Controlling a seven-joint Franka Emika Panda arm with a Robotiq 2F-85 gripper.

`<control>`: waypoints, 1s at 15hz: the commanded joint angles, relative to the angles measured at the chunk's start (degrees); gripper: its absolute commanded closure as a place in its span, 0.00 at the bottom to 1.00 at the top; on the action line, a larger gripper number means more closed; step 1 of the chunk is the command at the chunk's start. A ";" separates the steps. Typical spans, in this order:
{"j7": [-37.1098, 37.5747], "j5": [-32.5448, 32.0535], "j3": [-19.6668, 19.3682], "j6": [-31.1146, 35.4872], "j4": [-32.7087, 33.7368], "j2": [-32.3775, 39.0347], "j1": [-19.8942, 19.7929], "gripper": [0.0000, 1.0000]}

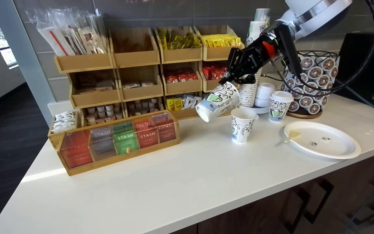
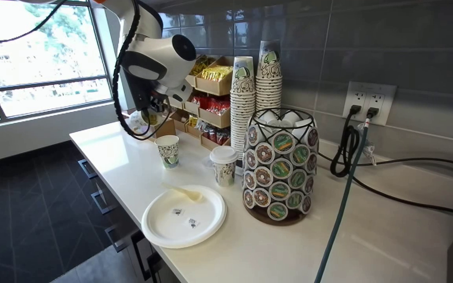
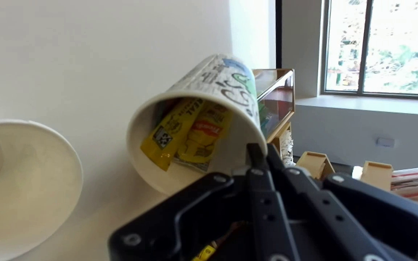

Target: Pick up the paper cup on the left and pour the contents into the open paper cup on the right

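My gripper [image 1: 226,79] is shut on the rim of a patterned paper cup [image 1: 219,101], one fingertip inside and one outside, as the wrist view [image 3: 265,154] shows. The held cup is in the air, tipped on its side, base down-left and mouth up-right. Yellow condiment packets [image 3: 198,134] lie inside it near the mouth. In an exterior view the held cup [image 2: 135,120] is partly hidden by the arm's cable. The open paper cup [image 1: 241,126] stands upright on the counter, just right of and below the held cup. Its visible inside [image 3: 31,181] shows no packets.
A lidded paper cup [image 1: 278,106] and tall cup stacks [image 2: 243,106] stand near the open cup. A white plate [image 1: 323,139] with a spoon [image 2: 187,192] lies on the counter, beside a coffee pod rack [image 2: 279,169]. A tea box [image 1: 118,143] and wooden bins [image 1: 136,58] stand left and behind.
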 commanded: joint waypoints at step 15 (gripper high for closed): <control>1.14 3.31 -2.61 -5.62 -0.29 0.26 0.14 0.98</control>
